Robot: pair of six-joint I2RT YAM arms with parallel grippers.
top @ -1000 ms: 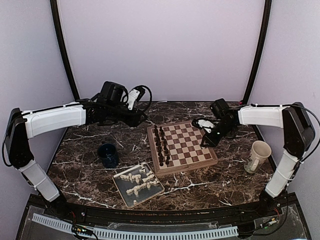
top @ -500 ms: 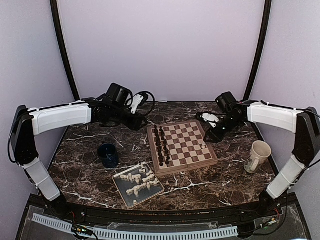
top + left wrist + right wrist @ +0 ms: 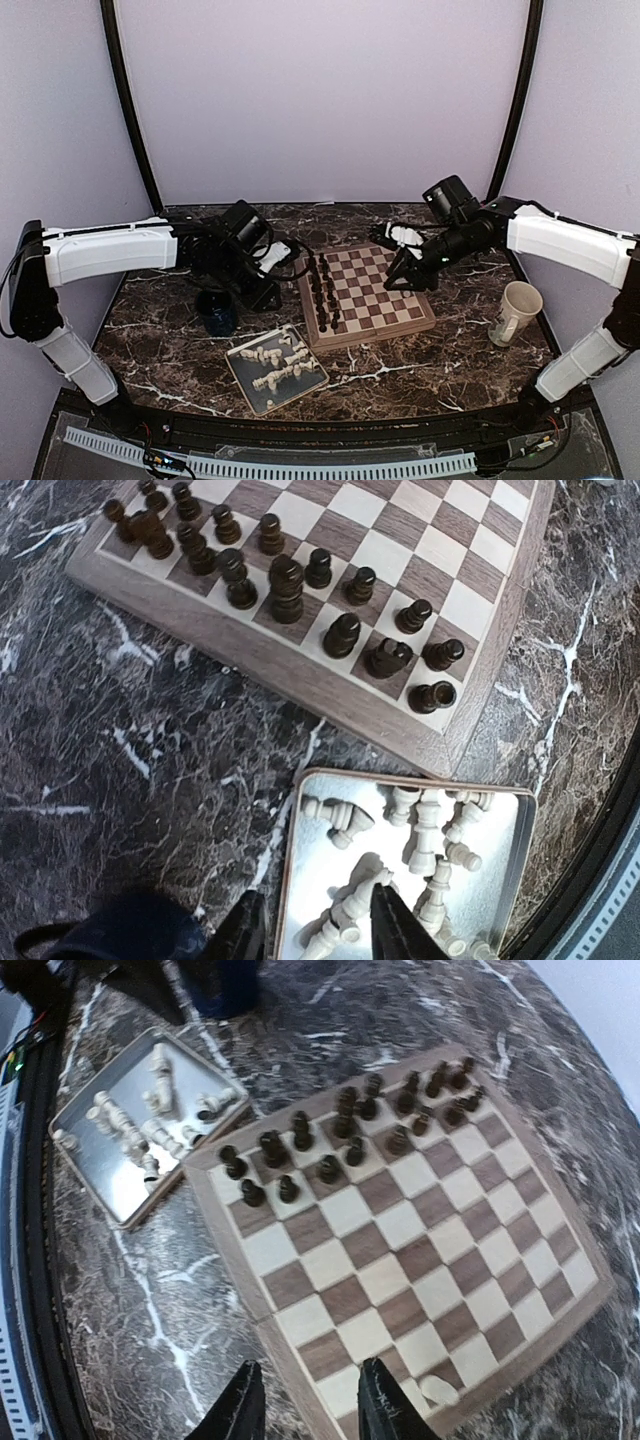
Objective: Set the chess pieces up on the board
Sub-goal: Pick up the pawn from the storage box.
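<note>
Jaws parted, dark pieces along board edge, blue mug beside tray

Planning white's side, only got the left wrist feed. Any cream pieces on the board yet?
Observer: One. A cream piece looks tipped over on the board's edge row, opposite the dark pieces.
Operator: Right gripper holding anything?
Observer: No. The right gripper hovers over that edge, fingers apart, nothing between them.
Operator: Anything right of the board?
Observer: A cream mug stands there, upright, apart from the board.
</note>
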